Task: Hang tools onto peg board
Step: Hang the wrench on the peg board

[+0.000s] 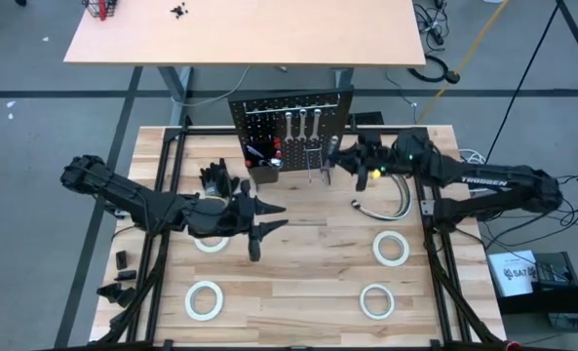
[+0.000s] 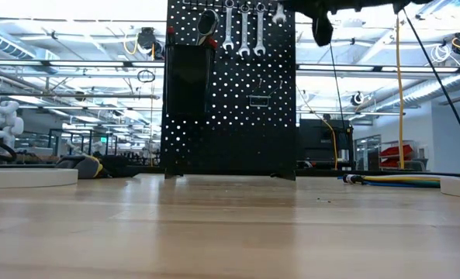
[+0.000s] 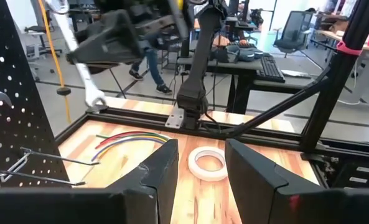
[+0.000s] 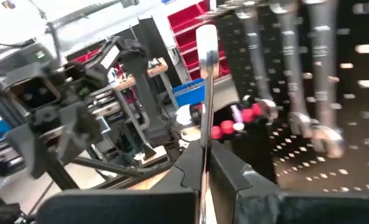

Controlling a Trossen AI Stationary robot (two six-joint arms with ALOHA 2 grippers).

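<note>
The right gripper point(image 4: 204, 163) is clamped tight on a slim silver wrench point(image 4: 206, 81), holding it upright just in front of the peg board point(image 1: 290, 127) near its right edge. The risk I see is a missed hook: the wrench's end must thread a thin wire peg, and any tilt or sideways drift could make it glance off, knock the three wrenches already hanging point(image 2: 243, 31), or slip from smooth metal-on-metal contact and drop. The board is a flat black steel panel dotted with round holes, standing upright at the table's far edge; red and black screwdriver handles point(image 4: 237, 124) poke out of its box bin point(image 2: 187, 74). The left gripper point(image 1: 254, 226) waits over the near-left part of the slatted pale wood table point(image 1: 308, 292), its fingers spread apart and holding nothing (a white tape roll point(image 3: 208, 163) lies beyond them). Four such rolls, flat glossy rings, lie well apart on the wood, plus some curved cables point(image 1: 386, 207) at right.
</note>
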